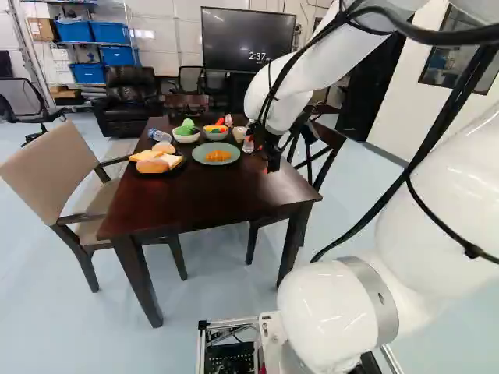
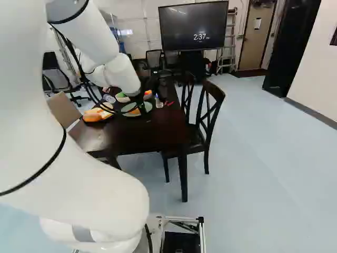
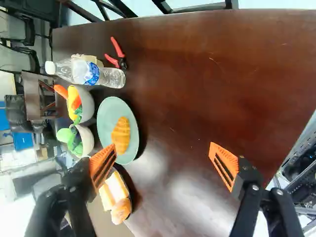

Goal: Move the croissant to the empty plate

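Arm (image 1: 312,66) above table (image 1: 203,195), jaws wide.

Plate (image 3: 106,118) pale grn, croissant (image 3: 121,134) golden-brn, table (image 3: 197,74) dk brn, claw (image 1: 273,162) blk w/ orange pads (image 3: 222,157).

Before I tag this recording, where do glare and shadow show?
Wrist view: glare on the tabletop, dark shadow beside the green plate, background partly washed out. Left base view: glossy highlights on the arm. Right base view: tabletop mostly dark.
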You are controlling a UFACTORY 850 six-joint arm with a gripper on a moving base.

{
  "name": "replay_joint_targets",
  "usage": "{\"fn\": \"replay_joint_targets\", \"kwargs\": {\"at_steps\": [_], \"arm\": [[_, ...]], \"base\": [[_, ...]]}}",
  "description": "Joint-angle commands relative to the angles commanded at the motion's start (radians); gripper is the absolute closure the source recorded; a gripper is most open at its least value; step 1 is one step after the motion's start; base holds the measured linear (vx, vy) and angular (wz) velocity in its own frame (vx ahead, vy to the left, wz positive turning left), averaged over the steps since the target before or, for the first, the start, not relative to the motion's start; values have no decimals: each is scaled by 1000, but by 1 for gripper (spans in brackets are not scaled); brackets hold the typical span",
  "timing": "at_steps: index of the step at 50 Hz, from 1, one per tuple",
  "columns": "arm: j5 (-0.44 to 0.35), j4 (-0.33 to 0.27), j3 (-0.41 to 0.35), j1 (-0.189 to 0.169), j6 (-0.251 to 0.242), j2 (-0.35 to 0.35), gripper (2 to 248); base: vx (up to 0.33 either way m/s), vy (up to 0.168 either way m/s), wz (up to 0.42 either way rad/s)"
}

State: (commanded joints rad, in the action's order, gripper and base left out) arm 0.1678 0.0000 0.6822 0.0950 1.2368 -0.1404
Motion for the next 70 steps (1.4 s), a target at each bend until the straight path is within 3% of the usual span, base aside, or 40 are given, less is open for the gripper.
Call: {"fn": "replay_joint_targets", "kwargs": {"at_steps": [28, 70], "arm": [[-215, 0, -123, -20, -256, -29, 3], [-632, 0, -361, -58, -751, -84, 3]], "base": [[0, 0, 0], [0, 0, 0]]}}
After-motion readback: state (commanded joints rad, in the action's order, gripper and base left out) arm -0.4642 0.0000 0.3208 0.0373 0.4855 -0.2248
